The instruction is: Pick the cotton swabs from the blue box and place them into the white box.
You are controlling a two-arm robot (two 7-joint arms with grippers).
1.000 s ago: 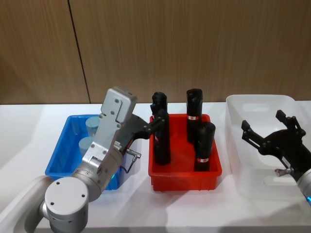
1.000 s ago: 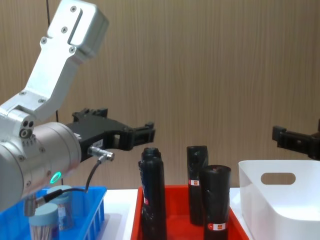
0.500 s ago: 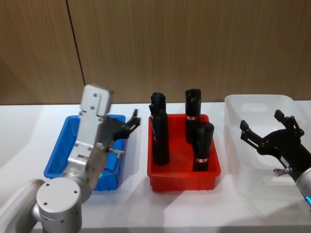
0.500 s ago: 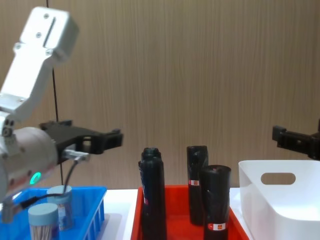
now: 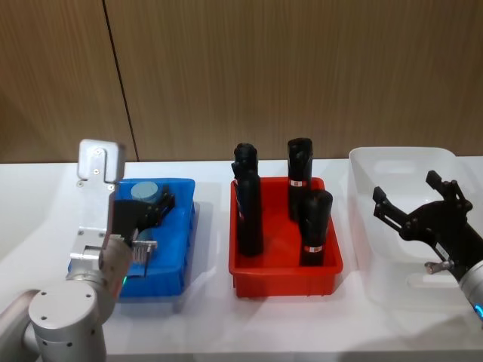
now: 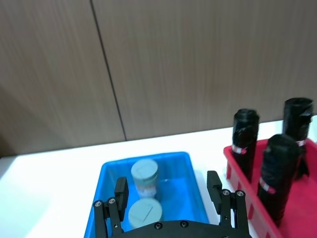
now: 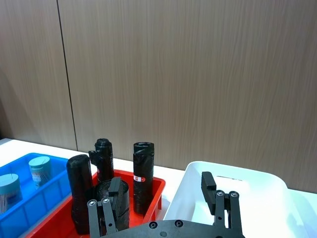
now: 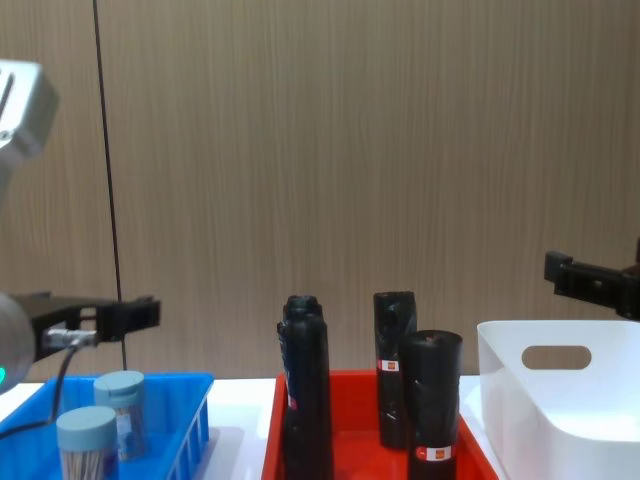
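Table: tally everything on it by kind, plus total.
cotton swabs: 2
black wrapped rolls: 4
blue box: 1
red tray: 1
white box: 1
Total: 9

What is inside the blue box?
Two cotton swabs stand upright in the blue box. The open left gripper hangs above and covers the box's near end. The right gripper hangs over the white box.
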